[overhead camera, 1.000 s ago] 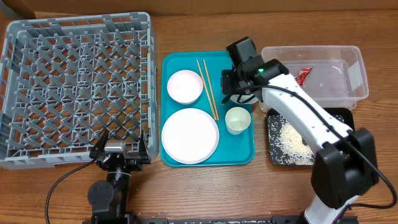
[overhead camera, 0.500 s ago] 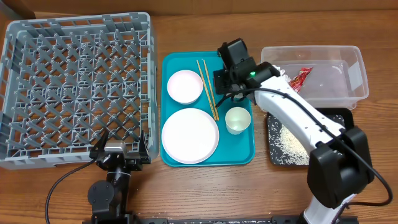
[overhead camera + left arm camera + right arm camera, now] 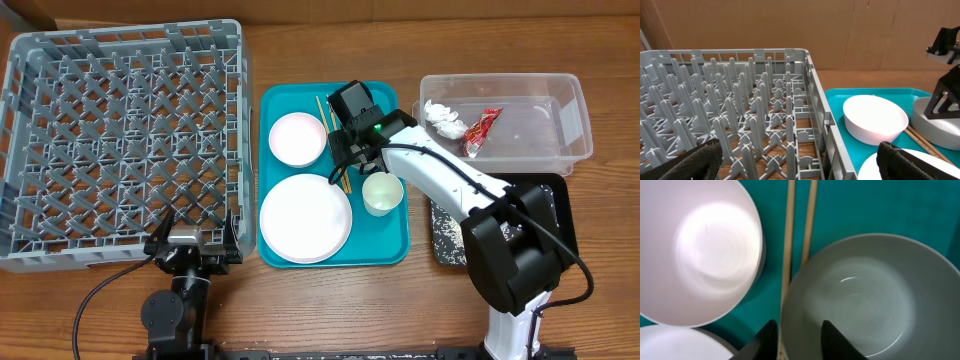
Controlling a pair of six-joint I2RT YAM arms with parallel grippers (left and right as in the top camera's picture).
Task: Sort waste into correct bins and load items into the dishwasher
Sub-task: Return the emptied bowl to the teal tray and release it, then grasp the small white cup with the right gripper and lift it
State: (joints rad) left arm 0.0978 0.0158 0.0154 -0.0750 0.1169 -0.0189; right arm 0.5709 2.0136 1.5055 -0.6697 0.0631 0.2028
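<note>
Right hand (image 3: 799, 331) part open over grey bowl (image 3: 860, 300) rim, near far edge of teal tray (image 3: 865, 205). Bowl hard, slippy, can break: pinch rim. Left hand (image 3: 800, 165) wide open.

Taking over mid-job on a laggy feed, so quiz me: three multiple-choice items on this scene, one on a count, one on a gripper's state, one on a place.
1. How many chopsticks lie on the teal tray? A one B two C four
2. The left gripper, facing the grey rack, is: A open and empty B shut on a chopstick C shut on the rack wall
3. The red wrapper is: A on the teal tray B in the grey rack C in the clear tub
Answers: B, two sticks lie side by side in the right wrist view; A, its jaws stand wide with nothing between; C, it lies in the tub beside the tissue.
</note>
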